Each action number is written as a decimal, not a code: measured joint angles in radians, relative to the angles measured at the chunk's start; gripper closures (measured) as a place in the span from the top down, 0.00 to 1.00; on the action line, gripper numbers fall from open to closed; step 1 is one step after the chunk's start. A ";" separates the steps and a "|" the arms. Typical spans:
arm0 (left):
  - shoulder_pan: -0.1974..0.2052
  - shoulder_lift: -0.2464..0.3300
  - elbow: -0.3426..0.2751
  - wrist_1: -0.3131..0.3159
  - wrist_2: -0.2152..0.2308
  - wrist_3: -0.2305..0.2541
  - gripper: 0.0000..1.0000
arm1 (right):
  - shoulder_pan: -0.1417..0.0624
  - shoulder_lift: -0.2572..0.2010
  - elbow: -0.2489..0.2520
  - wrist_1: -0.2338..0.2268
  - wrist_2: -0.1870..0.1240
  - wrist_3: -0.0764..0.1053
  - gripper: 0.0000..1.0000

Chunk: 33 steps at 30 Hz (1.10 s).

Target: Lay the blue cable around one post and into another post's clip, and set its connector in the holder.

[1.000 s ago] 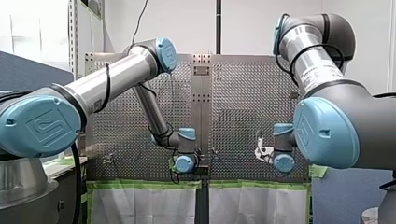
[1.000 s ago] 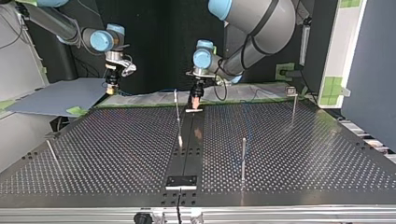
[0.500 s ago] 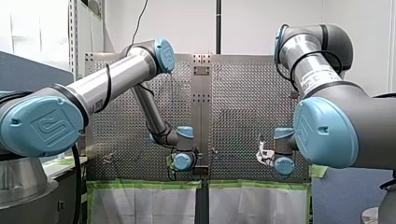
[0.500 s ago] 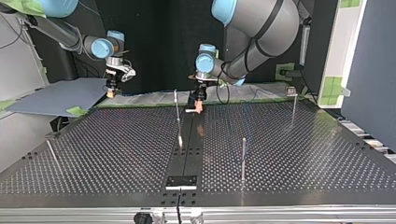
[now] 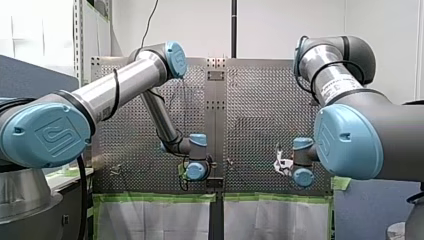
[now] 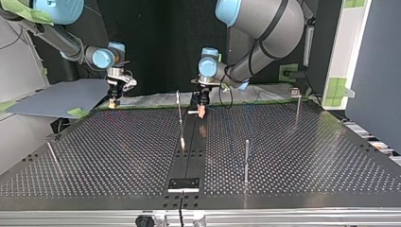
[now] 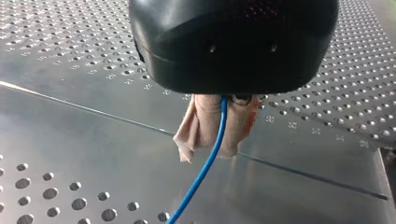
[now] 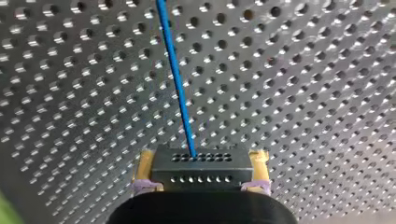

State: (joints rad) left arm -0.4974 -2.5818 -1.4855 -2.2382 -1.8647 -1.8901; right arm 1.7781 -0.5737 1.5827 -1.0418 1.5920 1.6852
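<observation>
Partly done, I judge: my left jaws clench the blue cable [image 7: 204, 163], my right jaws grasp its connector [image 8: 201, 170], one post [image 6: 246, 158] is wrapped, yet nothing is seated

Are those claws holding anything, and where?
My left gripper pinches the blue cable partway along; my right gripper clamps the black connector at the cable's end, by the sides.

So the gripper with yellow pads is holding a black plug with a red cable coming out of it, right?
Not quite: the cable is blue, not red, as the right wrist view shows. The rest holds: my right gripper, with its yellow pads, is holding a black plug with the cable coming out of it.
</observation>
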 joint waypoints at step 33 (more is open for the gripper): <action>0.000 0.003 0.007 -0.168 0.048 0.087 0.98 | -0.009 0.053 -0.124 0.140 -0.017 -0.043 0.09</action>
State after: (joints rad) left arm -0.4971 -2.5783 -1.4782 -2.4059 -1.8163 -1.8027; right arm 1.7688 -0.5205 1.4583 -0.9019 1.5748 1.6419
